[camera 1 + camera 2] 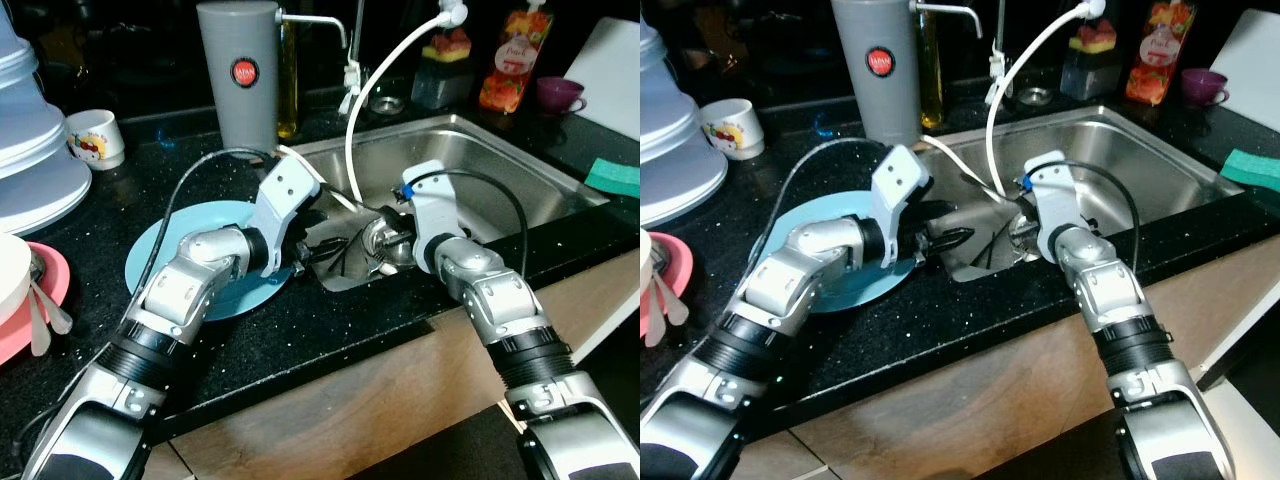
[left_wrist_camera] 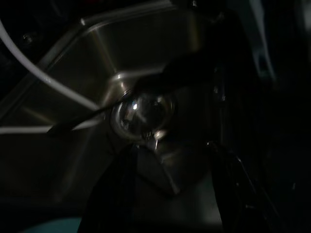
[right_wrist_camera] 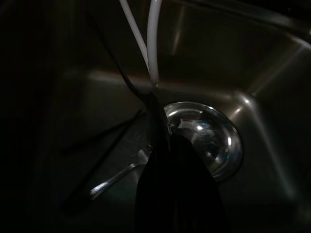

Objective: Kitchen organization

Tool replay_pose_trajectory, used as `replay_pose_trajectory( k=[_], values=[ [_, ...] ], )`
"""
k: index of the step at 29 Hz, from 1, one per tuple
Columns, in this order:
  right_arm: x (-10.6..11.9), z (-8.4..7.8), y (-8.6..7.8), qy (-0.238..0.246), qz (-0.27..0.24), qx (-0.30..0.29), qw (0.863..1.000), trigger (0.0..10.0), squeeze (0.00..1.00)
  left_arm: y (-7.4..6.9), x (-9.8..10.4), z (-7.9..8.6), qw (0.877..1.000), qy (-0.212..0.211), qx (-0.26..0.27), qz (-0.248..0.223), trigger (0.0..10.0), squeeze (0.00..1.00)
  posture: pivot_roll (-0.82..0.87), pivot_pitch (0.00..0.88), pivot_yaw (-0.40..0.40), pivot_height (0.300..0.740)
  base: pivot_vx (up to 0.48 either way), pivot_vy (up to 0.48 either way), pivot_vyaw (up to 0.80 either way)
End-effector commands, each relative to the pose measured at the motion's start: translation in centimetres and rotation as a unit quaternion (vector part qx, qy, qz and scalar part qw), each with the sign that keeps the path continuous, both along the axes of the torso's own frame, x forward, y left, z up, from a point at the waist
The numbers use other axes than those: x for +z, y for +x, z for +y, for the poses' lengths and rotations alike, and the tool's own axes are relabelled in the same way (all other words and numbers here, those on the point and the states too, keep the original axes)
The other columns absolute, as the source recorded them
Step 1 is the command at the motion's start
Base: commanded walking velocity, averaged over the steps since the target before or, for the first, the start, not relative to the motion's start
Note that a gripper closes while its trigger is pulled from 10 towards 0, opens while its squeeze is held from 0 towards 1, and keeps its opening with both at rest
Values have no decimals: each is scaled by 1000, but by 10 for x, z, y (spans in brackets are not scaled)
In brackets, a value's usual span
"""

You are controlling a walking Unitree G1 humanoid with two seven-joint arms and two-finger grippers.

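At my far left a pink plate (image 1: pixel 45 300) and a white cup (image 1: pixel 97 137) sit on the black counter (image 1: pixel 330 330), then a blue plate (image 1: pixel 160 265) under my left forearm. My left gripper (image 1: pixel 945 240) reaches over the sink's near-left corner with its fingers (image 2: pixel 114 189) spread apart and nothing between them. Below it a small shiny steel bowl (image 2: pixel 142 114) rests on the floor of the sink (image 1: pixel 520 165), mouth up as far as I can judge, so it has no real long axis. Beside it lies a steel utensil (image 3: pixel 116 177), flat on the sink floor; which end is the handle is too dark to tell. My right gripper (image 1: pixel 395 235) hangs just beside the bowl, and it is closed on a dark, long-handled utensil. I judge that utensil is what I am after: I should keep it gripped, keep clear of the white hose (image 1: pixel 365 95), and leave the bowl in the sink
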State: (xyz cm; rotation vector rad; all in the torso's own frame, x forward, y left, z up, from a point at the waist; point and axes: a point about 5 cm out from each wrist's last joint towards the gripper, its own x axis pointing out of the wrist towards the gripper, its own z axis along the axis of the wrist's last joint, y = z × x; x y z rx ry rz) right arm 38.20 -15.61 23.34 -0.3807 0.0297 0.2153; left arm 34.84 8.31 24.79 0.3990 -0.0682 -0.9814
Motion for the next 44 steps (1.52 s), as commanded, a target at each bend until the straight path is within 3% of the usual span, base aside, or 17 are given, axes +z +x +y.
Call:
replay_pose_trajectory(
  k=[1,4,5,6,8,9,13,15,16,18,20,21,24,26,30,38,44],
  values=[
    [-15,2,-2,-16,34,9,999,10000,0,1,-3,0,1000,26,-5,-6,10000,0,-25,77,52,740,0,0,0],
    [-16,4,-3,-10,39,15,999,10000,8,1,-4,0,1000,29,-4,-8,10000,0,-25,77,52,740,0,0,0],
    [-16,5,-3,-4,40,16,999,10000,976,1,-4,0,1000,28,-3,-9,10000,0,-24,78,53,740,0,0,0],
    [-15,5,-3,-3,38,15,999,10000,1000,2,-3,1,1000,29,1,-12,10000,0,-24,78,53,740,0,0,0],
    [-12,4,-2,-1,28,7,1000,10000,1000,4,-1,2,999,26,9,-17,10000,0,-24,78,53,740,0,0,0],
    [-8,3,-1,5,15,0,1000,10000,0,7,2,4,999,22,21,-27,10000,0,-23,78,54,740,0,0,0],
    [11,2,1,62,-49,-11,997,10000,0,13,18,7,996,-21,50,-70,10000,0,-23,78,54,740,0,0,0],
    [31,0,-1,152,-103,-20,983,10000,0,19,32,12,989,-68,94,-90,10000,0,-22,78,56,740,0,0,0],
    [31,0,-1,152,-103,-20,983,10000,0,19,32,12,989,-68,94,-90,10000,0,-22,78,56,740,0,0,0],
    [45,-5,-4,240,-137,-30,961,10000,0,24,46,20,977,-112,144,-110,10000,0,-27,80,58,740,0,0,0],
    [45,-5,-4,240,-137,-30,961,10000,0,24,46,20,977,-112,144,-110,10000,0,-27,80,58,740,0,0,0],
    [49,-10,-6,294,-146,-34,944,10000,0,25,56,28,966,-139,180,-126,10000,0,-29,81,58,740,0,0,0],
    [49,-12,-10,343,-145,-27,928,10000,0,25,62,36,956,-163,207,-132,10000,0,-30,83,58,740,0,0,0],
    [46,-8,-20,405,-144,4,903,10000,0,17,70,49,935,-208,250,-139,10000,0,-29,89,58,740,0,0,0],
    [43,7,-35,412,-149,36,898,10000,0,-4,71,60,915,-237,285,-160,10000,0,-31,93,58,740,0,0,0],
    [39,20,-40,409,-140,52,900,10000,0,-23,50,58,915,-244,291,-139,10000,0,-28,95,53,740,0,0,0],
    [41,23,-42,412,-137,59,899,10000,0,-26,45,57,911,-249,303,-128,10000,0,-33,82,51,740,0,0,0]
  ],
)
